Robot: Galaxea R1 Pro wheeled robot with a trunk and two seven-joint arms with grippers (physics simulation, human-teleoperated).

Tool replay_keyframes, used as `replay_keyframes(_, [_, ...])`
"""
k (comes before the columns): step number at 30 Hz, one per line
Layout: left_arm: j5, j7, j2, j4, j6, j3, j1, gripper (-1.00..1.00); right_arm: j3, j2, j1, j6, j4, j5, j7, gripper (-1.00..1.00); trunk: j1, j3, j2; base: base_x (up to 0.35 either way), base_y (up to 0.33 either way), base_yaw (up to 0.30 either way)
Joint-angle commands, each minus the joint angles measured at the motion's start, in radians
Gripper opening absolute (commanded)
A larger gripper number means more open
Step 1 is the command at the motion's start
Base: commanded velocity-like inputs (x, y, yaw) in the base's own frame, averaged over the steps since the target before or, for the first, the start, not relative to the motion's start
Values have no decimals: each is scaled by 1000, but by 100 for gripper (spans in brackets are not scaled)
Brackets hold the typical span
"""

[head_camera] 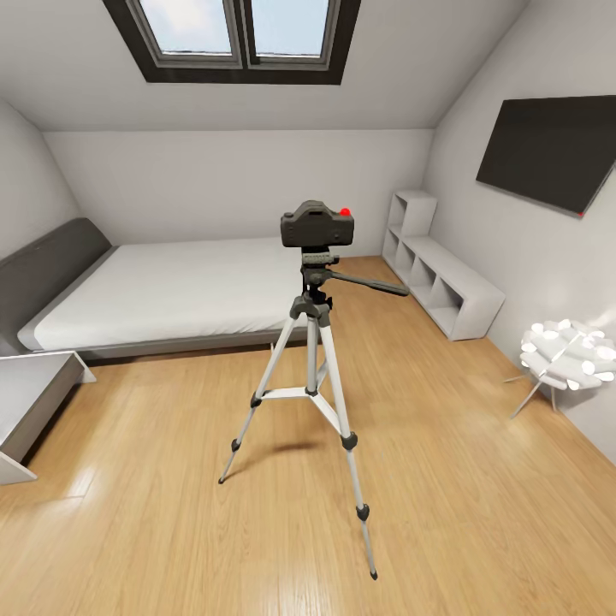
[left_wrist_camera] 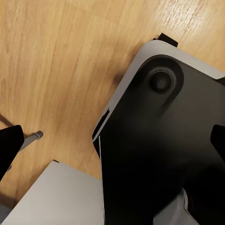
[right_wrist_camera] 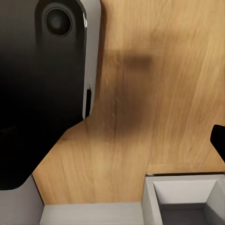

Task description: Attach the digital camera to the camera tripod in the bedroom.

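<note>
Your head camera looks into the bedroom: a white bed (head_camera: 171, 291) with a grey frame lies along the far wall, a dark-framed skylight (head_camera: 239, 34) sits in the sloped ceiling, a black TV (head_camera: 547, 150) hangs on the side wall, and a white cube shelf (head_camera: 441, 282) stands under it.

The camera tripod (head_camera: 312, 376) stands mid-floor on the light wood floor (head_camera: 479, 513), three silver legs splayed, pan handle jutting toward the shelf side. A white clustered lamp (head_camera: 569, 351) stands well apart, against the TV wall.

The digital camera (head_camera: 316, 227) sits level on the tripod's black head, red button on top. Judged from this, the attachment looks complete; whether it is locked cannot be told.

Handling, as a judgement: the camera is small, rigid and light, but its smooth casing may slip. Take it across the body's two short flanks, clear of the button. The tripod is top-loaded on thin legs and would tip under a sideways push; steady it at the centre column below the head, not by the handle.

Both wrist cameras point down at the floor past the robot's own black-and-grey base (left_wrist_camera: 159, 140). A dark fingertip of the left gripper (left_wrist_camera: 9, 145) shows at the edge of its view; how far either gripper stands open, I cannot tell. Nothing is seen held.
</note>
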Motion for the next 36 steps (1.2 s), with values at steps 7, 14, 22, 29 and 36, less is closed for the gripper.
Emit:
replay_keyframes(7, [8,3,0,0,-2,-8,-1,100,-5,0,3,-2,1,8,1,100,0,-2,-2,0,0,0])
replay_keyframes(14, [8,3,0,0,-2,-8,0,100,-6,1,4,-2,1,8,1,100,0,-2,-2,0,0,0])
replay_keyframes(22, [-1,2,-2,-2,5,-10,-1,100,-8,3,4,-53,1,6,2,100,0,3,-2,0,0,0])
replay_keyframes(29, [-4,2,-17,-3,6,-10,14,100,-8,14,4,-54,1,5,1,100,0,14,-2,0,0,0])
replay_keyframes(36, [-4,3,-18,-3,-3,-11,39,100,-13,63,74,-109,1,-39,-5,100,0,25,-2,0,0,0])
